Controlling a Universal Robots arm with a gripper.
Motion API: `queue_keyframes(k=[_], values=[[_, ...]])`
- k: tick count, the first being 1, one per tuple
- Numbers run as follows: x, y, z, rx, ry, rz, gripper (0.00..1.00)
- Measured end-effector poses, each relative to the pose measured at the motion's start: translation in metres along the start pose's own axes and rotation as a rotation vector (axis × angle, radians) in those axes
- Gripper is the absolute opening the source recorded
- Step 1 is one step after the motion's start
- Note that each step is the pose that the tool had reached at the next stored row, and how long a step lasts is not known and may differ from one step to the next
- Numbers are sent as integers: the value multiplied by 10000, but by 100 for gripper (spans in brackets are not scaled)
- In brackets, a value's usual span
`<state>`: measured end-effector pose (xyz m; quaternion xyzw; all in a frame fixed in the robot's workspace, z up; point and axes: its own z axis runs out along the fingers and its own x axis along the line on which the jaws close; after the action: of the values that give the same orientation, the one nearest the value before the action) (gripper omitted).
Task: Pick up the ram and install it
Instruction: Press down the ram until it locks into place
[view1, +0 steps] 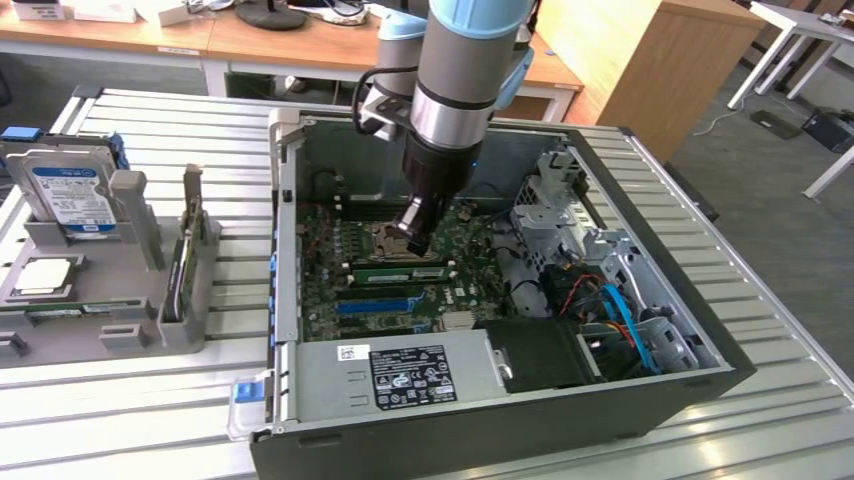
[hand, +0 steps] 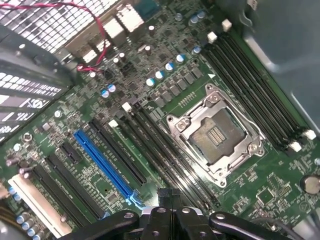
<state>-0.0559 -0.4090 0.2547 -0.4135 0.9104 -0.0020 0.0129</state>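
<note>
Closest in, the gripper (hand: 170, 204) has its fingers pressed together with nothing visibly clamped between them, and its tip hangs low over the motherboard (hand: 165, 95). Just under and beside that tip lies the ram (view1: 400, 272), a green strip that seems to sit in the dark memory slots (hand: 160, 150), though I cannot tell whether it is fully seated. Its long axis follows those slots, running from the exterior view's left to right. Beyond it sits the open CPU socket (hand: 215, 132), and to the other side the blue expansion slot (hand: 105, 162).
</note>
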Motion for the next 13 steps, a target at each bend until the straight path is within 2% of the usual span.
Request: queue_keyframes(k=[13], values=[[-13,11,0,27,17,1257,10]])
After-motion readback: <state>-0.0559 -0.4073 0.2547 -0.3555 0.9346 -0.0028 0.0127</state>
